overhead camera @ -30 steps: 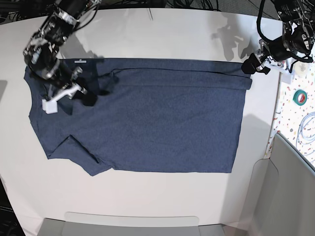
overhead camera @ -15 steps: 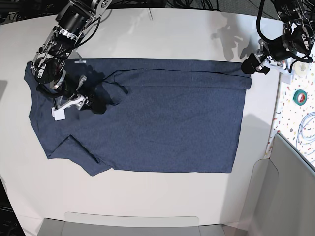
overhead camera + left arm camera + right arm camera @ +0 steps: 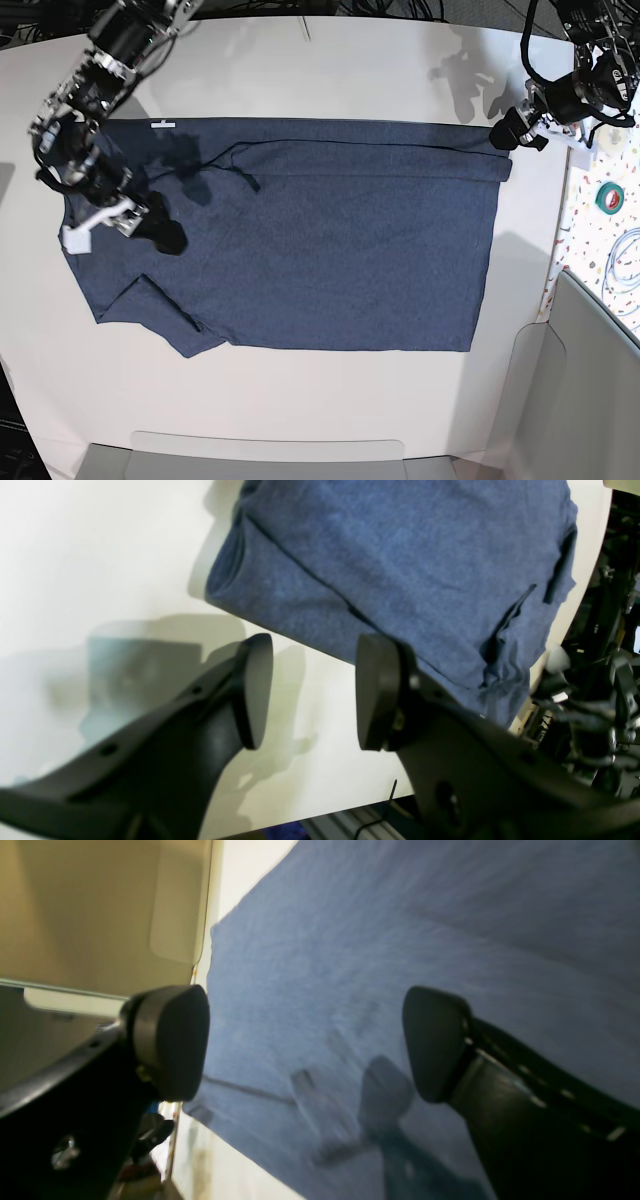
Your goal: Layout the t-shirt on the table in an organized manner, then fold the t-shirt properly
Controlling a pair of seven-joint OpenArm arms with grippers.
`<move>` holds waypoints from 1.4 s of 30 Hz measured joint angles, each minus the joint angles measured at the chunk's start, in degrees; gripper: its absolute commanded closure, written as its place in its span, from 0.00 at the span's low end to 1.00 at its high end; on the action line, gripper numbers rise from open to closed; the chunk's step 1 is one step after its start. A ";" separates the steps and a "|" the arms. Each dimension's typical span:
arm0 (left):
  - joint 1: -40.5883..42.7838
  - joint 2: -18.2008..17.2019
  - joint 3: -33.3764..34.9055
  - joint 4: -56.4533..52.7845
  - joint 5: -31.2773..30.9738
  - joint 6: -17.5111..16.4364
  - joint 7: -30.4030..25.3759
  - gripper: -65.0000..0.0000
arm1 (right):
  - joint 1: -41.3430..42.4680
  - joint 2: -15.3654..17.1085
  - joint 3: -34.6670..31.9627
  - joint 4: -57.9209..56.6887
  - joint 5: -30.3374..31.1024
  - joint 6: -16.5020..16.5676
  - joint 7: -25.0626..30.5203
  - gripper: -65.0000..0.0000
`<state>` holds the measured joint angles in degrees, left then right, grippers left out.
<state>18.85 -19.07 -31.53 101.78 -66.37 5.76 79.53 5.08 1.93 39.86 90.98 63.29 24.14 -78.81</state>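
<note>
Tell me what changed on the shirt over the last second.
The right gripper let go of the folded-in sleeve and drew back toward the collar end, jaws open. The dark navy cloth t-shirt otherwise lies unchanged; the left gripper stayed open at the hem corner.

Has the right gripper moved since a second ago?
Yes. The right gripper opened and slid toward the t-shirt's collar-end edge, away from the fold.

A green tape roll (image 3: 611, 197) lies on the speckled strip (image 3: 590, 225).

No readable text, labels or numbers anywhere.
</note>
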 measured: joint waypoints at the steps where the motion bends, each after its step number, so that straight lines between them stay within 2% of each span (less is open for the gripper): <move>1: -0.11 0.00 0.00 0.00 0.00 0.00 0.02 0.58 | -2.08 0.28 1.86 1.38 0.46 0.00 0.13 0.09; 5: -0.02 0.04 0.04 0.00 0.00 0.00 0.02 0.58 | -11.28 0.92 10.03 6.49 2.16 0.04 -1.16 0.09; 8: 0.07 -0.09 0.09 0.00 0.00 0.00 0.00 0.58 | -17.77 2.08 19.10 7.28 7.34 0.07 -0.11 0.09; 11: 0.00 0.02 0.11 0.00 -0.02 0.00 0.02 0.58 | -22.14 1.55 26.84 2.49 9.79 0.22 -0.28 0.09; 14: 0.02 0.00 0.11 0.00 -0.02 0.00 0.00 0.58 | -22.36 -0.15 30.77 -2.69 12.07 0.04 0.13 0.09; 18: 0.00 -0.02 0.11 0.00 0.00 0.00 0.00 0.58 | -18.75 -0.48 31.91 -6.97 13.18 0.22 0.96 0.09; 20: 0.00 0.02 0.11 0.00 0.00 0.00 0.02 0.58 | -16.81 -0.66 32.06 -7.54 11.72 0.22 0.85 0.09; 34: 0.02 0.02 0.15 -0.02 0.00 0.00 0.02 0.58 | -4.74 -1.31 32.50 -7.96 -2.89 0.44 1.73 0.10; 36: 0.26 0.00 0.15 0.00 -0.02 0.00 -0.02 0.58 | -4.26 -1.33 32.50 -7.98 -3.56 0.46 1.84 0.17; 37: 0.48 0.00 0.15 0.00 -0.02 0.00 0.00 0.58 | -4.24 -1.33 32.50 -8.02 -4.22 0.46 2.16 0.24; 39: 0.83 0.02 0.02 -0.02 0.00 0.00 0.04 0.59 | -4.26 -1.33 32.50 -8.31 -5.05 0.46 2.14 0.41; 42: 0.76 1.44 -2.60 0.00 -0.17 -0.02 0.07 0.64 | -4.46 -1.62 32.28 -8.20 -6.62 0.68 1.27 0.74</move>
<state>19.62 -17.63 -34.13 101.78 -66.54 5.74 79.59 0.62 0.32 72.14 82.78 56.66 24.82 -77.54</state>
